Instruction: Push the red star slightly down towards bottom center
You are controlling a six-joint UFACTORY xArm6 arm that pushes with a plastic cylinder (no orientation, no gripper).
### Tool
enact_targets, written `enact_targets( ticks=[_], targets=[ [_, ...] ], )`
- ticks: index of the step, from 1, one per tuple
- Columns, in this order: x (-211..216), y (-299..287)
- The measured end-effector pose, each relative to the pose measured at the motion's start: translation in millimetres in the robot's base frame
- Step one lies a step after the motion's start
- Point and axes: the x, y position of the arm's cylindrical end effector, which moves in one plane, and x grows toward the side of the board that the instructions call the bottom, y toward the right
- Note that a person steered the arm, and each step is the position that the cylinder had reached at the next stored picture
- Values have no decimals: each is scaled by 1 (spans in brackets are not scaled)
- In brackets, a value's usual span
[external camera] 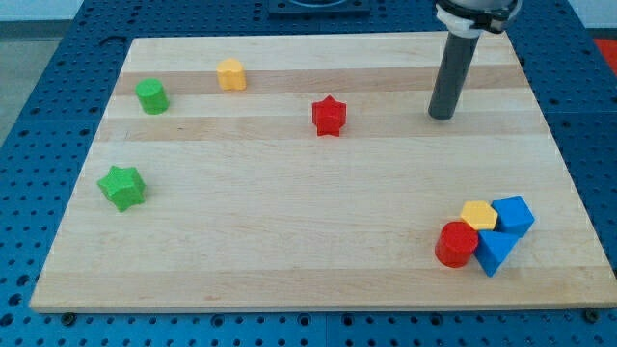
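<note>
The red star [329, 116] lies on the wooden board [289, 222], a little above the middle and slightly right of centre. My rod comes down from the view's top right, and my tip [442, 117] rests on the board well to the right of the red star, at about the same height in the view. The tip touches no block.
A yellow heart-shaped block [230, 73] and a green cylinder sit at the upper left. A green star [121, 187] lies at the left. At the lower right, a red cylinder [457, 245], a yellow block [479, 216], a blue cube [513, 214] and a blue triangular block [495, 251] cluster together.
</note>
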Motion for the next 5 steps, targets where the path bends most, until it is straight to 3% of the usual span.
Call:
enact_targets(
  ticks=[1,2,3,5],
  targets=[
    [-38,-49],
    [-29,-113],
    [24,-140],
    [110,-110]
  ],
)
